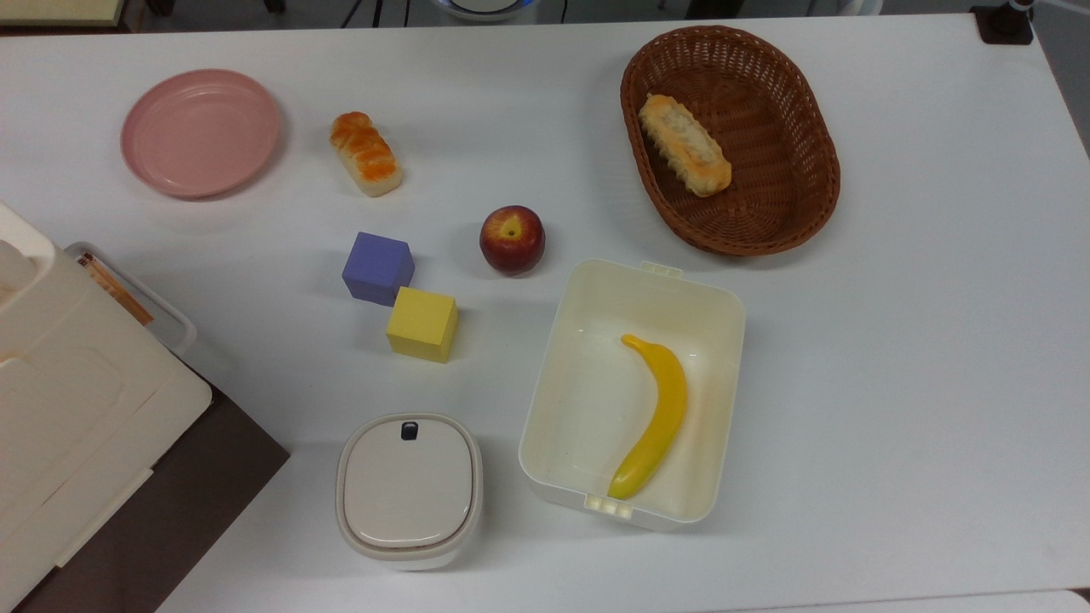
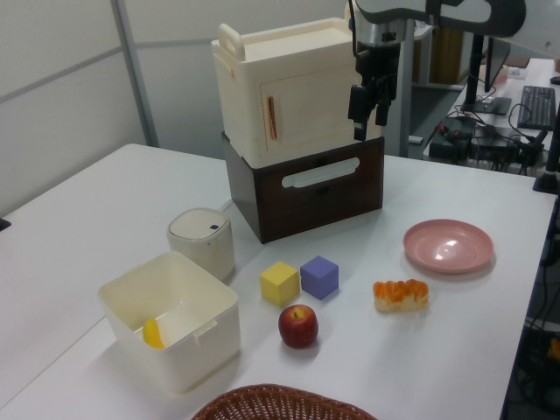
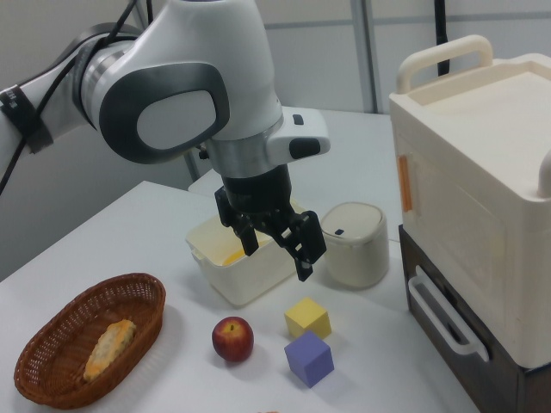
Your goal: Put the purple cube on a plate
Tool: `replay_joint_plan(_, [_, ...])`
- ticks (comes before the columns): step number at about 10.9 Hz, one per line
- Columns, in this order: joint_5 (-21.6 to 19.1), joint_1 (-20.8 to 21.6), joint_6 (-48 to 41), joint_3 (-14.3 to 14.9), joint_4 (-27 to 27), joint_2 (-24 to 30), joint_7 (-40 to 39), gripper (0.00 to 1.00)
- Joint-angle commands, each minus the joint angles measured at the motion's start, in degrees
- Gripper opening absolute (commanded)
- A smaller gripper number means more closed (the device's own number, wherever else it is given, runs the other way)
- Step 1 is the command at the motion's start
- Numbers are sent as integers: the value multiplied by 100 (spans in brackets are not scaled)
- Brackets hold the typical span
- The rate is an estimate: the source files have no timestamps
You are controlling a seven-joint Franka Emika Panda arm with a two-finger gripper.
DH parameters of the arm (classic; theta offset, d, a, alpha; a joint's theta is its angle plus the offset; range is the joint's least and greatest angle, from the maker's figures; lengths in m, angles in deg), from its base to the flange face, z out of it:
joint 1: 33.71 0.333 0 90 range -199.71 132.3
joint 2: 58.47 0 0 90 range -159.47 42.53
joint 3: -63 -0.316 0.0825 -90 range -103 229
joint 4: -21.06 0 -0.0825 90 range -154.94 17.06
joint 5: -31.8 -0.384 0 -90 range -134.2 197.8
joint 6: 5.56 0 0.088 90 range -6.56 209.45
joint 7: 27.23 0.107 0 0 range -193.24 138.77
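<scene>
White tabletop [image 1: 894, 358] fills the top view, and the small matte blue-violet purple cube [image 1: 378, 267] sits near its middle, one lower corner touching or just beside a yellow cube [image 1: 422, 323] of the same size. A red apple [image 1: 512, 239] lies near it on the top view's right. The round pale pink plastic plate [image 1: 200, 133] rests well apart, toward the top view's upper left, with a glazed bread piece [image 1: 365, 153] between.

From the left view, the two-finger gripper [image 2: 367, 103] hangs high above the table in front of a cream box stacked on a dark brown drawer unit [image 2: 306, 188], its fingers parted with nothing between them.

Seen in the right view, the gripper [image 3: 277, 243] hovers open in front of the white bin. The purple cube [image 3: 308, 358] looks light and stiff, probably foam or plastic, with flat matte faces that should grip well. I would pinch the pair of opposite side faces that stand clear of the yellow neighbour.
</scene>
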Motion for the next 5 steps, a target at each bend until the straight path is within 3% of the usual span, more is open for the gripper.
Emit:
replay_joint_plan(1, [37, 39, -216, 58, 147, -42, -116, 100])
replay_joint_plan(5, [-7, 74, -216, 32, 138, -50, -116, 100])
